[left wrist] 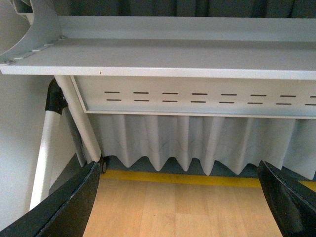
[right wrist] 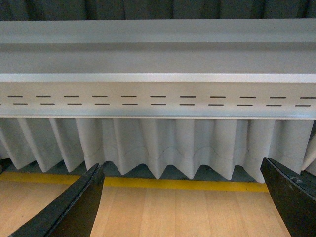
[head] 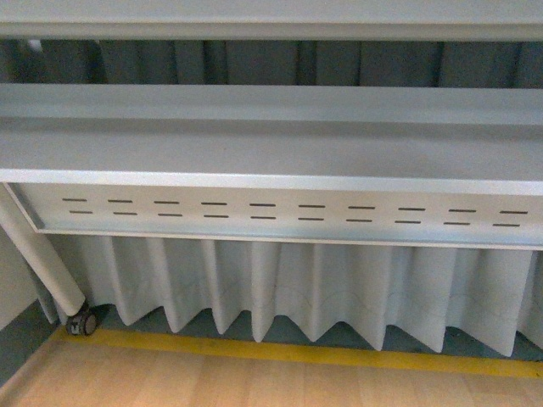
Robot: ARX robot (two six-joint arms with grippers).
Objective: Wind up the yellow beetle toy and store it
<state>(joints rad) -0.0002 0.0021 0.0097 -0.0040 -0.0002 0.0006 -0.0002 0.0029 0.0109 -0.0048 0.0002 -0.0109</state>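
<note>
The yellow beetle toy is in none of my views, so nothing is begun. My left gripper (left wrist: 177,170) and right gripper (right wrist: 182,165) both hang wide apart and empty, facing the grey table (head: 271,153); I judge finding the toy comes first

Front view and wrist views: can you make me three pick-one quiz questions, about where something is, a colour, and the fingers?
1. Where is the wheel in the front view?
A) left, at the leg's foot
B) in a box
C) far right

2. What colour is the floor stripe?
A) red
B) yellow
C) blue

3. The left fingers are:
A) shut on a toy
B) hidden
C) wide apart, empty

Answers: A, it sits under the slanted leg; B, a yellow band runs below the curtain; C, a broad gap shows bare floor.
</note>
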